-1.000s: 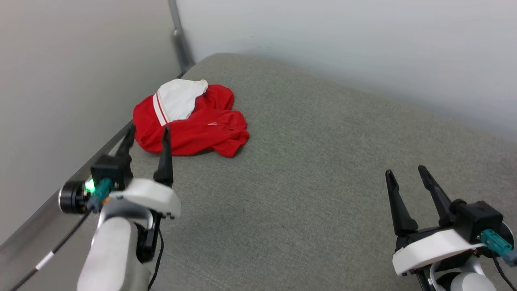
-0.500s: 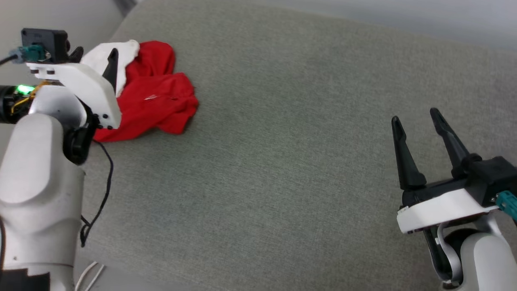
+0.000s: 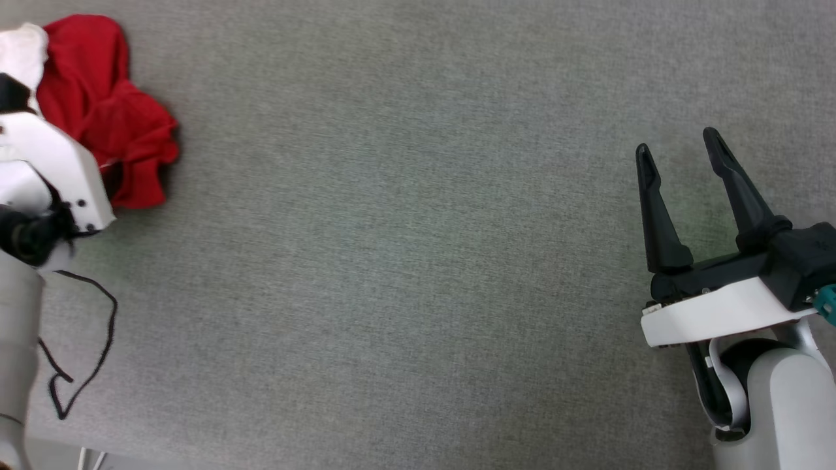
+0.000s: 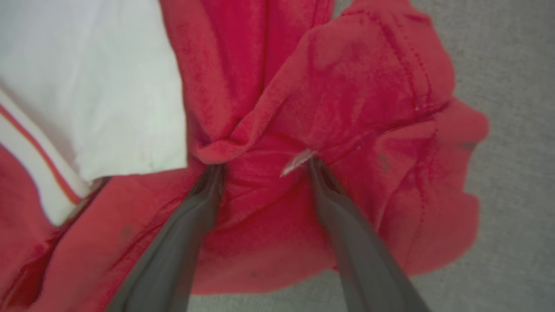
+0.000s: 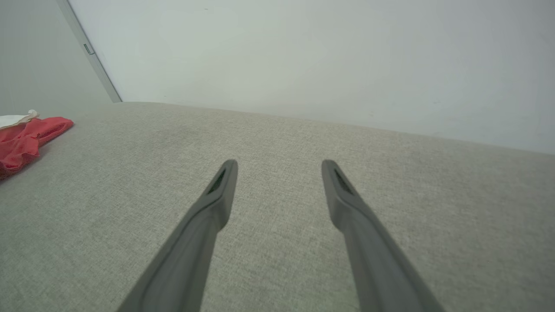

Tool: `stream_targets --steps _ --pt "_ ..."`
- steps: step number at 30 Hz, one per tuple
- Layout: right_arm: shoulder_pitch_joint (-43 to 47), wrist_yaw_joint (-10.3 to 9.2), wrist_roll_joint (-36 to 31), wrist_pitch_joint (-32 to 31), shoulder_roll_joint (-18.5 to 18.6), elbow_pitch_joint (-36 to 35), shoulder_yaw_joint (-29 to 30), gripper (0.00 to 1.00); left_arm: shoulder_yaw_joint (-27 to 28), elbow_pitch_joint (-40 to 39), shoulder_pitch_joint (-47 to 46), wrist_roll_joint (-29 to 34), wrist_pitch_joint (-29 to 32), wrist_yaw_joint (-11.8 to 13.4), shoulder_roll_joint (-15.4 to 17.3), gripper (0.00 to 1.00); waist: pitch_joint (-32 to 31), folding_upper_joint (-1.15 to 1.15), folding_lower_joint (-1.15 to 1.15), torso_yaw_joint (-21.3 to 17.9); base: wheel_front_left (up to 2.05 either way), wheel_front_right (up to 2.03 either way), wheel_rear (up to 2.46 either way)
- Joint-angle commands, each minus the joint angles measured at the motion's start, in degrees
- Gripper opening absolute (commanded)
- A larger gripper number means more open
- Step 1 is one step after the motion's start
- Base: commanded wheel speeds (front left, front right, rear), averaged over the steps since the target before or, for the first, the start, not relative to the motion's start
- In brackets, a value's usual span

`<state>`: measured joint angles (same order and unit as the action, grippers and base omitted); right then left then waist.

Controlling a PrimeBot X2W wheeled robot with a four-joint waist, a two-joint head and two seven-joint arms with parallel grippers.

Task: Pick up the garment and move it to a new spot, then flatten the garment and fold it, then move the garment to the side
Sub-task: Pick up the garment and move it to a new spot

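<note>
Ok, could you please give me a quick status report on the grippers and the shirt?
Left gripper open, tips in the crumpled shirt. Right gripper open, over bare cushion. Black cable dangles by left arm, off the shirt.

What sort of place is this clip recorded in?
Likely a bare indoor test room: a broad grey upholstered pad, like a mattress, against plain pale walls, with a crumpled red garment on it.

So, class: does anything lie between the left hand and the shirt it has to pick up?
Nothing visible does. The left hand is open, and its two fingers straddle a red fold of the crumpled shirt, tips down among the cloth.
</note>
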<state>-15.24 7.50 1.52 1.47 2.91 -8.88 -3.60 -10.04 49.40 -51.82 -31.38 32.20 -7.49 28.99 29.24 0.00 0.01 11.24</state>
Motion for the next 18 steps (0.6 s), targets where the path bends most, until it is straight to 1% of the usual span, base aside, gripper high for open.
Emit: stream_targets --steps 1,4,5,6,7,8,11,14,17,18 --pt "-0.9 -0.02 -0.1 0.3 0.0 -0.1 0.0 1.00 -0.5 1.6 0.4 -0.8 1.6 0.0 0.0 1.00 1.5 0.00 -0.01 -1.4 0.00 0.00 0.00" --pt "-1.3 -0.02 -0.1 0.4 0.0 0.0 0.0 1.00 -1.0 4.5 1.4 -2.4 3.3 0.1 -0.3 1.00 1.8 0.00 -0.01 -1.5 0.00 0.00 0.00" --pt "-1.4 -0.02 -0.1 0.4 0.0 0.0 0.0 1.00 -1.3 5.2 1.5 -2.9 3.5 0.1 -0.4 0.50 1.8 0.00 -0.01 -1.5 0.00 0.00 0.00" --pt "-1.4 -0.02 -0.1 0.4 0.0 0.1 0.0 1.00 -1.4 5.9 1.6 -3.2 3.7 0.1 -0.6 0.39 1.7 0.00 -0.01 -1.4 0.00 0.00 0.00" --pt "-1.4 -0.02 -0.1 0.4 0.0 0.2 0.0 1.00 -1.4 6.4 1.5 -3.3 3.3 0.1 -0.6 0.15 1.6 0.00 -0.01 -1.4 0.00 0.00 0.00" --pt "-1.4 -0.02 0.0 0.4 0.0 0.2 -0.1 1.00 -1.5 6.8 1.4 -3.2 2.9 0.1 -0.6 0.00 1.5 0.00 -0.01 -1.4 0.00 0.00 0.00" --pt "-1.4 -0.02 0.0 0.4 0.0 0.4 0.0 1.00 -1.5 7.5 0.5 -2.8 0.1 0.2 -0.4 0.00 0.6 0.00 -0.01 -1.1 0.00 0.00 0.00" --pt "-1.1 -0.02 0.1 0.5 0.0 0.9 -0.1 1.00 -1.5 7.5 -0.9 -1.7 -4.5 1.2 0.5 0.00 -1.0 0.00 -0.01 -1.0 0.00 0.00 0.00" --pt "0.0 -0.02 0.7 0.8 0.0 1.5 0.2 1.00 -1.4 7.0 -1.9 -0.4 -10.8 2.6 1.1 0.00 -3.5 0.00 -0.01 -1.0 0.00 0.00 0.00" --pt "0.8 -0.02 1.2 1.2 0.0 2.1 0.5 1.00 -1.4 6.6 -2.4 0.5 -15.5 3.4 1.3 0.00 -5.5 0.00 -0.01 -1.0 0.00 0.00 0.00"
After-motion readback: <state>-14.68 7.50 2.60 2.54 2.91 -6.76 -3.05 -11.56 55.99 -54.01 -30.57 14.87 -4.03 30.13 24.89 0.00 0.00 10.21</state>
